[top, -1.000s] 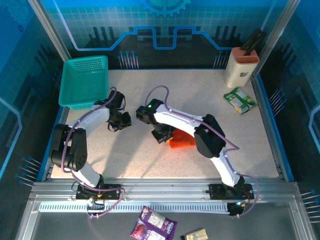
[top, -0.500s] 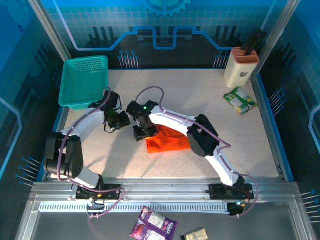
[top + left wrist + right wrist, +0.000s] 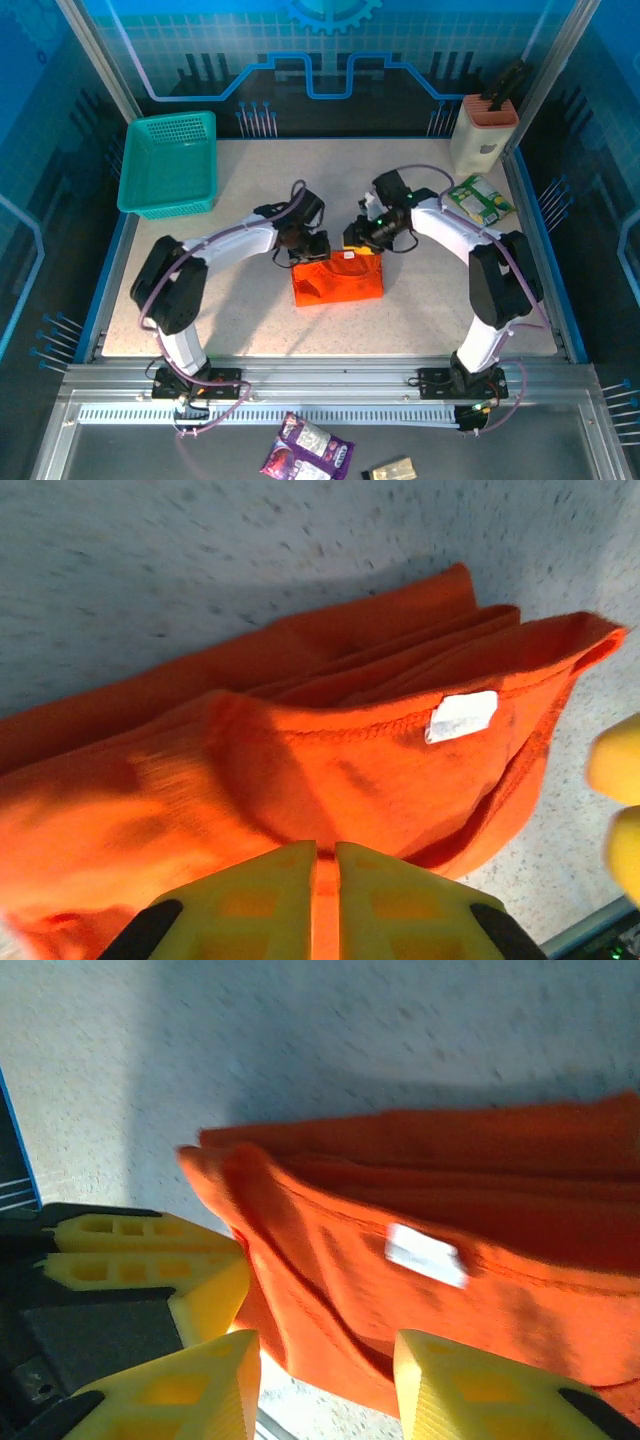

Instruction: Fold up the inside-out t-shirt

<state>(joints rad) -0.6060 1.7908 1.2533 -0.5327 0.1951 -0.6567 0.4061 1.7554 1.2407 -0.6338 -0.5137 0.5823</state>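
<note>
I see my left gripper (image 3: pixel 326 852) nearly closed above the bunched orange inside-out t-shirt (image 3: pixel 338 280) below its white label (image 3: pixel 460 716), while my right gripper (image 3: pixel 325 1358) stands apart over the cloth's edge.

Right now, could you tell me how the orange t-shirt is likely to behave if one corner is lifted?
The orange t-shirt lies in soft, rumpled layers, so it will probably droop and unfold. It looks thin, likely light. Its loose folds may slide apart when pushed.

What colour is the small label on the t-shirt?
White label on the orange t-shirt; clearest in left wrist view.
</note>
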